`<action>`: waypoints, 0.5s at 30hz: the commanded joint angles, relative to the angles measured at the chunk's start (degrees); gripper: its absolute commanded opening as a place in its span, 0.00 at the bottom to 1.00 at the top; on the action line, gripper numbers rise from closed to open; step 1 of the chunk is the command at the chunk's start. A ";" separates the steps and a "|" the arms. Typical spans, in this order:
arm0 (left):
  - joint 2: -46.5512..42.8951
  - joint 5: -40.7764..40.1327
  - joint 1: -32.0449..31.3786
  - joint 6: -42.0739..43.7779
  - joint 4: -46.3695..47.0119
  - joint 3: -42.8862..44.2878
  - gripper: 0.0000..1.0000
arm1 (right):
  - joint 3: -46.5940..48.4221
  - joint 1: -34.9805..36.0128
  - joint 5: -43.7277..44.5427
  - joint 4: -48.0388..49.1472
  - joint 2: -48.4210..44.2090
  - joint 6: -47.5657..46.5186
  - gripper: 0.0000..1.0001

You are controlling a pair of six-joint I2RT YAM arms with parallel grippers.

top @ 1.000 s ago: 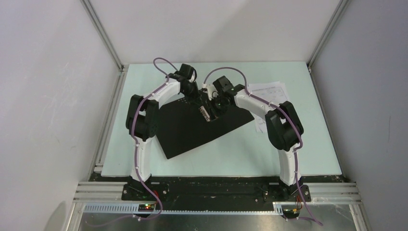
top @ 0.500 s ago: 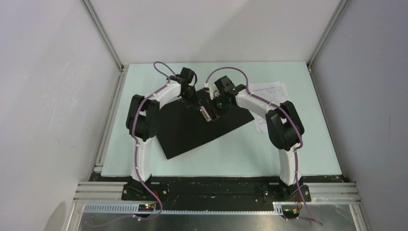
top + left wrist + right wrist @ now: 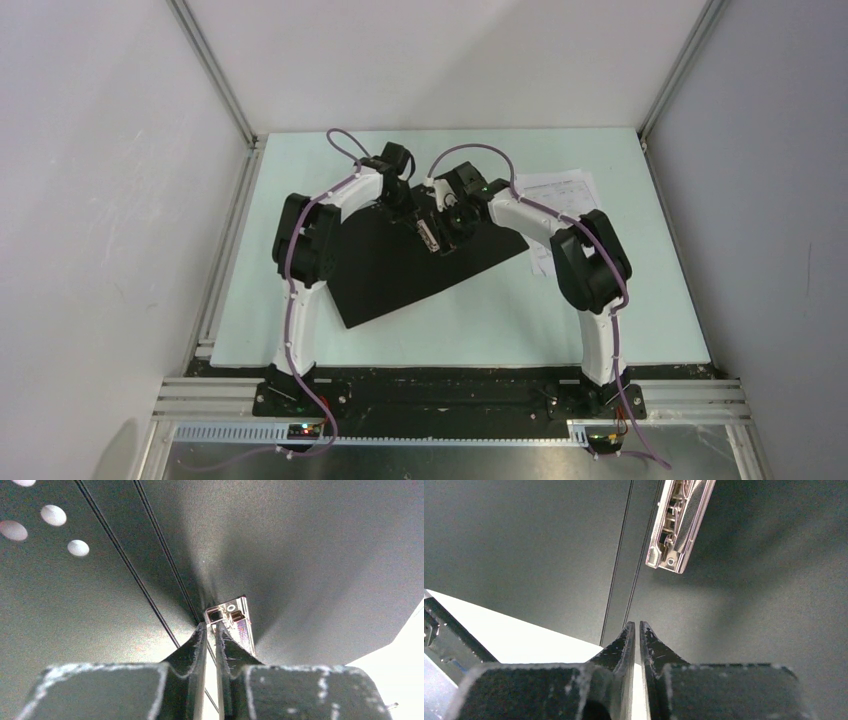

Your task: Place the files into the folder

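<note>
At the spine clip: left hand (image 3: 211, 626) has its fingers pinched nearly together on nothing, tips right at one end of the metal clip (image 3: 234, 625). That looks set to prod or lever it, not grab. Right hand (image 3: 636, 624) shows the same narrow pinch, empty, over the black lining just short of the clip's other end; can't tell if it touches. Folder (image 3: 400, 275) lies open, black side up, skewed on the counter (image 3: 500, 320), so the clip is exposed for loading. Files (image 3: 560, 190) lie at the counter's far right, beside the folder's right corner, partly hidden by the right arm. My read: clip gets opened first, sheets after.
</note>
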 commanded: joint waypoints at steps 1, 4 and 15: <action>2.60 -1.99 -0.65 0.33 0.29 0.49 0.10 | 3.40 1.38 2.92 1.87 -2.40 1.90 0.11; 2.57 -1.92 -0.54 0.27 0.26 0.33 0.06 | 4.36 1.69 4.87 3.58 -1.87 3.72 0.00; 3.00 2.39 -0.21 -0.92 0.31 -0.54 0.00 | 7.43 6.30 12.60 3.16 2.02 -8.74 0.00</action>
